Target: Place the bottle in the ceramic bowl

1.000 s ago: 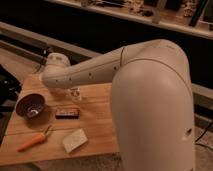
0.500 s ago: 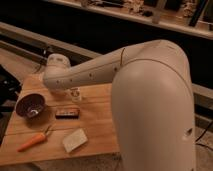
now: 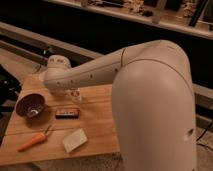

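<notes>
Over on the left half of the wooden table [image 3: 100,117], nothing has budged since a second ago, as far as I can see. The arm [image 3: 95,74] is stretched out leftward from the big white body [image 3: 155,110] in the same pose, and the wrist end hangs over the back of the table exactly where it was.

The gripper [image 3: 74,90] points down from under the arm, just behind the small dark flat bar [image 3: 67,113]. The bottle [image 3: 76,96] is the pale stubby shape right at that spot, standing upright low over the wood. The two blur into each other from this angle, so I honestly can't tell whether the gripper is clamped on the bottle or not, or how far open it is. It's in the same place as in the earlier frames either way.

The ceramic bowl [image 3: 31,105] sits to the left of that, near the table's left edge and clearly apart from the bottle, with its glossy bottom showing. It hasn't shifted. The carrot [image 3: 32,141] and the pale wedge [image 3: 74,140] lie along the front edge, same as before.
</notes>
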